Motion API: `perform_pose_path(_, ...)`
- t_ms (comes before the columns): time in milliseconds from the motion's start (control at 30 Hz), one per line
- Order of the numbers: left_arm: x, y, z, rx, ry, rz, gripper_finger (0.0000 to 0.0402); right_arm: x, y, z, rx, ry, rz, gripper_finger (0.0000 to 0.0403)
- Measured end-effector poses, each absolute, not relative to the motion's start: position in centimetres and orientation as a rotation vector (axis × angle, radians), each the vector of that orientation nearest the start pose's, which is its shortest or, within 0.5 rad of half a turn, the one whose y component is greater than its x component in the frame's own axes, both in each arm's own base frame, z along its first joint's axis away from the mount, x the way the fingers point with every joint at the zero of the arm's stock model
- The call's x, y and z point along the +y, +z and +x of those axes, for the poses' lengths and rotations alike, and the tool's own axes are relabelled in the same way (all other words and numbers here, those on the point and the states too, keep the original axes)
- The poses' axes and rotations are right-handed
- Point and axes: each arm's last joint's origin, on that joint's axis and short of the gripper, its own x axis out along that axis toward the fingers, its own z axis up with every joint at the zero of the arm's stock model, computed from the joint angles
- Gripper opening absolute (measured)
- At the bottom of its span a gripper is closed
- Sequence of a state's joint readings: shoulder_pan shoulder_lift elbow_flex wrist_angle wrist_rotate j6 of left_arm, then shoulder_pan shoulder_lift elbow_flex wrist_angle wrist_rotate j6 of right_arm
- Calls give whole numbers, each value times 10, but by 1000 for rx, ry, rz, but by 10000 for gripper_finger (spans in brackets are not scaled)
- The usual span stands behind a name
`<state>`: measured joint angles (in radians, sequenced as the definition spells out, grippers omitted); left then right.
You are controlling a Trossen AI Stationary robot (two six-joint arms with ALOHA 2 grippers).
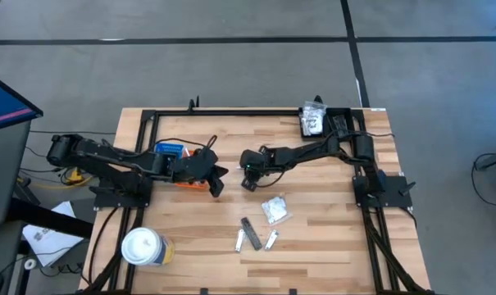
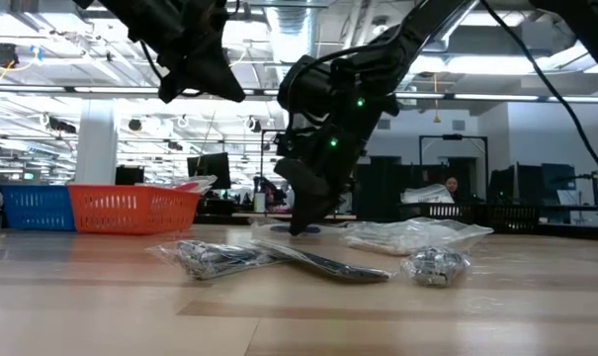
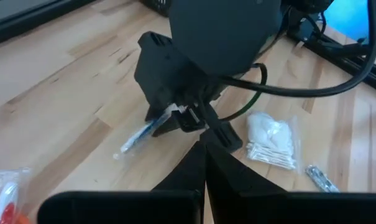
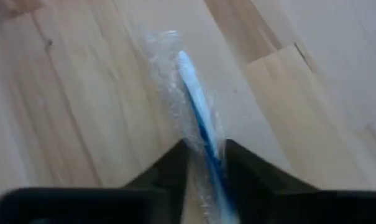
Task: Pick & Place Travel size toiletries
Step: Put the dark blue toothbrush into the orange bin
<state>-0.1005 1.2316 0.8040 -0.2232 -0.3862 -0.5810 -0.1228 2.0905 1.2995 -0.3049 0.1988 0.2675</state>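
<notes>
Wrapped blue-and-white toothbrush (image 4: 199, 118) lies on the bare wooden table (image 1: 313, 229) at frame centre in the right wrist view, running between the right gripper (image 1: 249, 182) fingers (image 4: 169, 168), which stand narrow on either side of it; contact can't be confirmed. Left gripper (image 1: 217, 182), fingers pressed together and empty, sits just left of it mid-frame in the high view. Lower centre there: one clear packet (image 1: 275, 211) with white contents and three small sticks, one dark and two silver; one more packet (image 1: 313, 121) at upper right.

Left arm: we see it stretched toward the tabletop's middle, its pincer (image 1: 217, 179) raised, fingers pressed together.
Right arm: we see it reaching in from the right side, pincer (image 1: 248, 183) tipped down at the tabletop, fingers narrowly parted.
</notes>
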Motion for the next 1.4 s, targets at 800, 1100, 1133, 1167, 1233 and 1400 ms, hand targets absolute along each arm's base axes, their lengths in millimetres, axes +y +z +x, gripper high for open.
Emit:
perform_pose_path(800,-50,290,242,271,296,-165,0,-42,313,303,40,17,121,9)
perform_pose_path(1100,-75,302,253,93,190,-13,5,-18,333,281,-250,267,60,6)
perform_pose_path(1133,-76,303,256,68,157,-6,9,-14,333,283,-251,294,41,6)
perform_pose_path(1167,-78,304,258,51,123,3,16,-11,334,284,-255,322,25,7)
perform_pose_path(1233,-82,305,263,9,42,9,35,-2,336,287,-267,357,-10,7)
perform_pose_path(1400,-86,304,269,-43,-16,77,106,20,329,300,-257,427,-82,7)
